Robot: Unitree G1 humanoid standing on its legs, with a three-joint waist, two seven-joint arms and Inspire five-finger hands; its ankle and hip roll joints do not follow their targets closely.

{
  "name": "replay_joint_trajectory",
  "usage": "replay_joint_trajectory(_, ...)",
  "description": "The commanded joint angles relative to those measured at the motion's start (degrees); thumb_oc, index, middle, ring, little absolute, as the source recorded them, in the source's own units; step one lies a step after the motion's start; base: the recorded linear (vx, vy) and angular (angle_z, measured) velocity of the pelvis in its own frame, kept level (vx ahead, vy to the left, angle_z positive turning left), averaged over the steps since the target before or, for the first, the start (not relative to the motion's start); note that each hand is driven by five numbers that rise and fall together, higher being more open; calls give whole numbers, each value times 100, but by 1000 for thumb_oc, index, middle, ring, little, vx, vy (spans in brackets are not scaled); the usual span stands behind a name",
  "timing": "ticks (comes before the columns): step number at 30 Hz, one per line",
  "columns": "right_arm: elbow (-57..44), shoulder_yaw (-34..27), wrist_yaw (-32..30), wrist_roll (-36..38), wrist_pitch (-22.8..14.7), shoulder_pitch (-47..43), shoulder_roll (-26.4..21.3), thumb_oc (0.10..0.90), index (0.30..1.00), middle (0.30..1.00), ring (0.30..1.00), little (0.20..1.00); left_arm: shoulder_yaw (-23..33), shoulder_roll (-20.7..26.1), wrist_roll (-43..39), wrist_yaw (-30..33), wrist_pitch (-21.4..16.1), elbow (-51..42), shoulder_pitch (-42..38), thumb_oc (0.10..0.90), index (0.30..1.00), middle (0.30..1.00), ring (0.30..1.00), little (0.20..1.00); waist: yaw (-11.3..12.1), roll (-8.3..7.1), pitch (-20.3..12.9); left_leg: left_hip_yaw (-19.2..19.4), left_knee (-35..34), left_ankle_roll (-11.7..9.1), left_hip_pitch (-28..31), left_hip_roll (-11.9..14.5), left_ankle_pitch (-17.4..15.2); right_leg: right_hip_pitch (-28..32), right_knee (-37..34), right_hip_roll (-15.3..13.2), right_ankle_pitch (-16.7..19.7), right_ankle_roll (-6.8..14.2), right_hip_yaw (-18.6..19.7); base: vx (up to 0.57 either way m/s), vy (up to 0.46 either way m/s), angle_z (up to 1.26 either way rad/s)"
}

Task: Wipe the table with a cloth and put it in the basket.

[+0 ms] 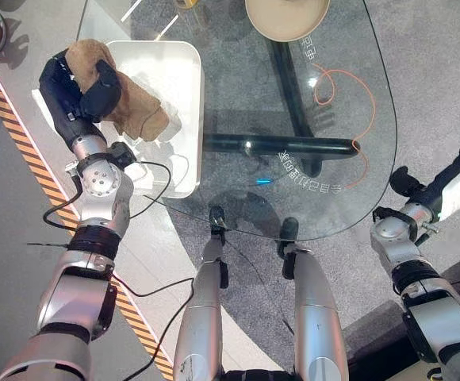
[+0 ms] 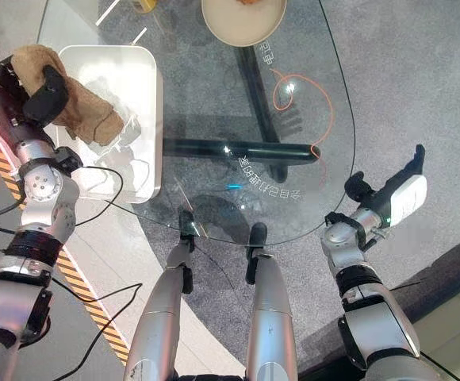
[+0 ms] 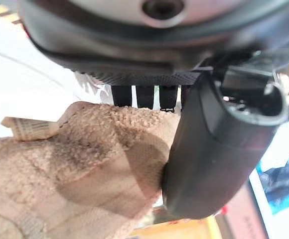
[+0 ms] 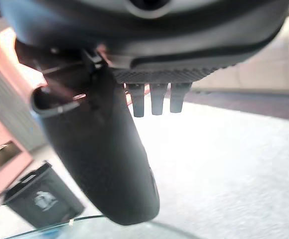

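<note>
While the left hand (image 1: 83,87) hangs above the far left corner of the white basket (image 1: 184,71), its thumb and fingers are curled round a tan terry cloth (image 1: 135,107), pinching the upper part so that the rest of the fabric droops down over the basket's interior. In the left wrist view the thumb presses against the looped pile of the cloth (image 3: 74,164), with the fingers (image 3: 144,97) showing behind the fold; a small sewn label sticks out from one edge of the fabric. The basket, a rectangular white tray with rounded corners, sits on the left part of the glass table (image 1: 349,159) and extends out past its left edge. The table top is clear, with a dark tubular frame (image 1: 281,145) visible through it and an orange cord (image 1: 357,95) looping on top of the right side. A round beige bowl (image 1: 287,17) rests at the far edge of the glass. The right hand (image 1: 444,186) is held off the right side of the table, well apart from the cloth, its fingers straight and holding nothing. A strip of yellow-and-black hazard tape (image 1: 32,159) runs along the floor on the left.
</note>
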Motion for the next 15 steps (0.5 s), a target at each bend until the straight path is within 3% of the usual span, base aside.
replay_joint_trajectory(1, 255, -196, 103, 265, -389, -67, -170, 800, 900, 900, 900, 900, 130, 681, 478, 261, -281, -62, -894, 100, 300, 300, 300, 200, 7, -181, -157, 476, 826, 214, 79, -294, -1166, 323, -1058, 407, 407, 225, 202, 0, 0, 0)
replay_joint_trajectory(15, 1253, -171, 839, 654, 4, -102, -89, 800, 900, 900, 900, 900, -668, 778, 1060, 3, 495, 839, -1459, 100, 300, 300, 300, 200, -96, -134, -157, 560, 838, 205, 122, -261, -1143, 286, -1004, 416, 451, 239, 248, 2, 4, 0)
